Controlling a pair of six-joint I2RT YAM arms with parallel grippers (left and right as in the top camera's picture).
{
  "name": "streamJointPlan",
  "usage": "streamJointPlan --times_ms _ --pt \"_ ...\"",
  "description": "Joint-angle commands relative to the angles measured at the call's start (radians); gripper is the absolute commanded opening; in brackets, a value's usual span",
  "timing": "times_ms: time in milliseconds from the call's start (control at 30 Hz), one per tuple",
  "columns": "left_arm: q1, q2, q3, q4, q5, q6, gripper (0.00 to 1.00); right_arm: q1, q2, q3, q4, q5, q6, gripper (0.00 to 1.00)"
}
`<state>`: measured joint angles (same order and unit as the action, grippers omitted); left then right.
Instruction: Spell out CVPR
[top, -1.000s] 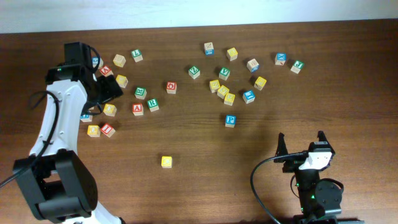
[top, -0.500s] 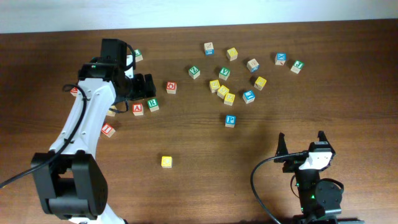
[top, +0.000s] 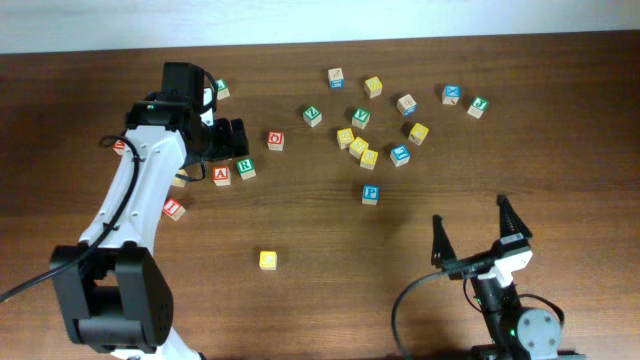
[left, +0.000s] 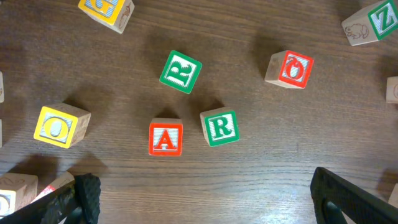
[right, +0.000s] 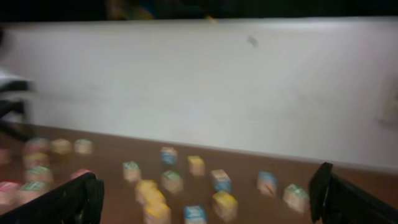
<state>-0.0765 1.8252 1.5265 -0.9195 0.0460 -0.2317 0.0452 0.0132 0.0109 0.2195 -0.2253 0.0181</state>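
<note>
You have a dark brown wooden tabletop (left: 261, 174) with fine visible grain and a dull, matt finish. The small pale wooden letter cubes (left: 219, 127) show bare wood on their sides and smooth painted faces; the white left arm (top: 122, 195) looks like smooth plastic.

**A robotics lab bench**

This looks like a robotics lab or test room, set up for manipulation trials. Two robot arms stand at a dark wooden table (top: 330, 230). The left arm (top: 130, 190) is white with black joints, and the right arm (top: 515, 320) rises from a black base at the near edge. A black cable (top: 400, 300) loops loose across the tabletop from the right arm. Behind the table runs a plain white wall (right: 199, 81), which the right wrist view shows blurred. Small wooden letter cubes (top: 358, 147) lie scattered over the wood like test props.
</note>
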Motion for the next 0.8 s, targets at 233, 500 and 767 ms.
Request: streamJointPlan --times_ms 233,500,767 --pt "0.000 -0.005 -0.008 0.000 -0.009 -0.014 0.99 -0.006 0.018 0.144 0.166 -0.103 -0.037 0.98" --pt "0.000 -0.005 -0.008 -0.025 -0.009 -0.014 0.99 -0.006 0.471 0.603 -0.142 -0.133 -0.171 0.98" --pt "0.000 -0.005 -0.008 -0.028 -0.009 -0.014 0.99 -0.006 1.142 1.212 -0.641 -0.517 -0.172 0.98"
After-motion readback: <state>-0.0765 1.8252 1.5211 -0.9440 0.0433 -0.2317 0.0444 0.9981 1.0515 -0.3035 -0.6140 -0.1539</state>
